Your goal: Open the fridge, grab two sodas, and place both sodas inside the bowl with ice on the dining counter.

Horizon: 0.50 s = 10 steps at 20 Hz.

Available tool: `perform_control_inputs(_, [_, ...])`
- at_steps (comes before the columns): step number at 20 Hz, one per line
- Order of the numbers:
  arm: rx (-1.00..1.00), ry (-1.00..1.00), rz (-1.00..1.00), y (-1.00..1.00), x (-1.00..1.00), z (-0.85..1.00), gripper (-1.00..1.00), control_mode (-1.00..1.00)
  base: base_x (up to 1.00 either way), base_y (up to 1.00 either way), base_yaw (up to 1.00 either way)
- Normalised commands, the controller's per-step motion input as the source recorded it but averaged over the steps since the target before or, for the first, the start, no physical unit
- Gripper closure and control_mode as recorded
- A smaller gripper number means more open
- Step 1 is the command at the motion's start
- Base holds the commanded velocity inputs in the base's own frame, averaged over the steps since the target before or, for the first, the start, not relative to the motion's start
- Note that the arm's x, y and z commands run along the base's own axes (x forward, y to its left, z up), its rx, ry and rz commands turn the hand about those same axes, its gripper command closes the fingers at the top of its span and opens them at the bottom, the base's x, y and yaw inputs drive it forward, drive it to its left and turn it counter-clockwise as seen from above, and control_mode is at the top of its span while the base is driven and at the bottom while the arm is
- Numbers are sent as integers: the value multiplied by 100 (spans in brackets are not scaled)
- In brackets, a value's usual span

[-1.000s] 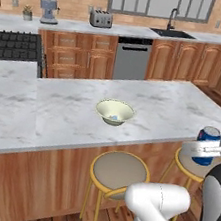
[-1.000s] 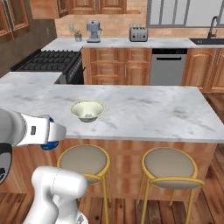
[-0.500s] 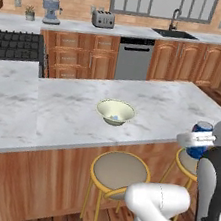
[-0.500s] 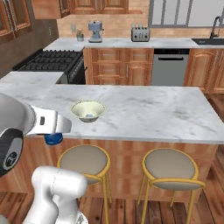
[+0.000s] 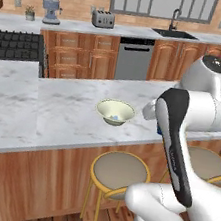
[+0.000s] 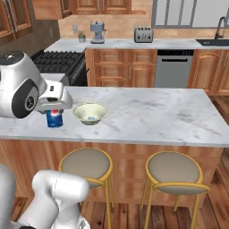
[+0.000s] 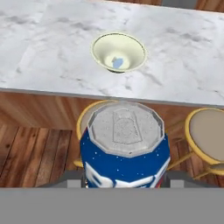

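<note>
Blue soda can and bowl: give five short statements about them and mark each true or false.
1. The end effector holds the blue soda can. True.
2. The can already sits inside the bowl. False: it is held beside the bowl, outside it.
3. The bowl holds small bluish ice pieces. True.
4. The bowl stands on the wall counter by the toaster. False: it stands on the marble dining counter.
5. A brown bottle lies in the bowl. False: only ice is in it.
</note>
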Motion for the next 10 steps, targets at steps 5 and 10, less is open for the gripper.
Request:
perform_control_inputs(5, [-3,22,19,28,95,-35,100,-100,0,0,0])
perform_control_inputs(10, [0,10,19,13,86,-43,100,-100,0,0,0])
